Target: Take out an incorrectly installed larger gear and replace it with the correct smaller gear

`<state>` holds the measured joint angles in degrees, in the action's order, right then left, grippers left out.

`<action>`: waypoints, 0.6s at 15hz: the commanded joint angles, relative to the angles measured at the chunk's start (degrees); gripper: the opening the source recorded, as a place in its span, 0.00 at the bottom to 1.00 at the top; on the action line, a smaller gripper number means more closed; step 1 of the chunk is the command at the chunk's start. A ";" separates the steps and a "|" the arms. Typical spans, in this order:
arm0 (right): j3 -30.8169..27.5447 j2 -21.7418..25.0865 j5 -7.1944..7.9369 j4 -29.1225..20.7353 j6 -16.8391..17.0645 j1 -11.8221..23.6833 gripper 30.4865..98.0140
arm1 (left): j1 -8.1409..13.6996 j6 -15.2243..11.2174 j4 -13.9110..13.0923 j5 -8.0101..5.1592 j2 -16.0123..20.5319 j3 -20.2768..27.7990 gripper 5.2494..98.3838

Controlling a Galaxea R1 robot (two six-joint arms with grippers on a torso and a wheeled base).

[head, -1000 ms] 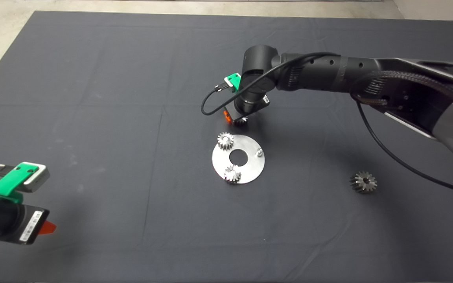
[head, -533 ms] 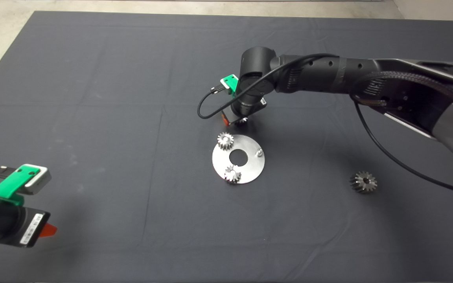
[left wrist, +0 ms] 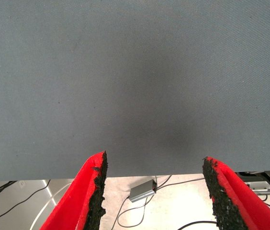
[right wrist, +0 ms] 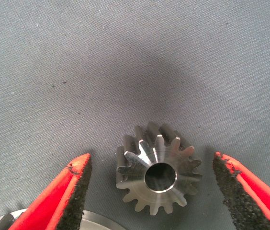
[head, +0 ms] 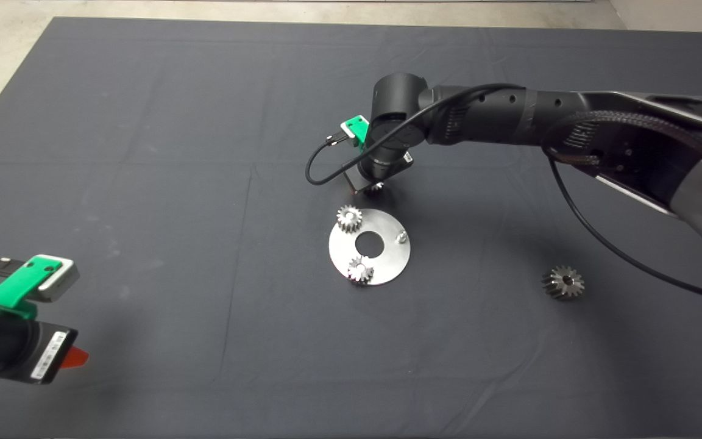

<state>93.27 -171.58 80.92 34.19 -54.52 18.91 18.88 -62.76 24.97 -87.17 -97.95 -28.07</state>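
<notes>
The smaller gear [right wrist: 158, 175] lies flat on the mat between the open fingers of my right gripper [right wrist: 154, 191], touched by neither pad. In the head view it [head: 375, 187] peeks out under my right gripper [head: 370, 188], just behind the round steel plate [head: 387, 262]. The plate carries two bright small gears [head: 349, 217] [head: 360, 269] and a bare peg [head: 401, 236]. The larger gear [head: 563, 282] lies on the mat far to the right of the plate. My left gripper [head: 74, 355] waits at the lower left, open and empty [left wrist: 151, 201].
The plate's rim [right wrist: 94, 227] shows close beside the smaller gear in the right wrist view. The right arm [head: 540, 116] and its cable span the mat's right half. The left wrist view shows the mat's edge and floor cables [left wrist: 142, 191].
My right wrist has shifted slightly left and nearer over the smaller gear, hiding the red finger seen earlier. My left gripper has sunk a little. The gears have not moved.
</notes>
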 commanded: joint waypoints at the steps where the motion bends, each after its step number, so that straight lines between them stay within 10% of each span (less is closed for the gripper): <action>1: -0.21 0.06 0.17 2.02 -0.33 1.40 0.52 | 0.04 -0.26 0.70 -3.26 0.43 0.58 0.47; 9: -0.12 0.23 0.29 2.37 -0.33 1.49 0.25 | 0.05 -0.26 0.61 -3.26 0.08 -0.03 0.47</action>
<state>93.27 -171.53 81.01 34.76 -54.52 18.91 18.88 -62.76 24.97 -87.17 -97.95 -28.07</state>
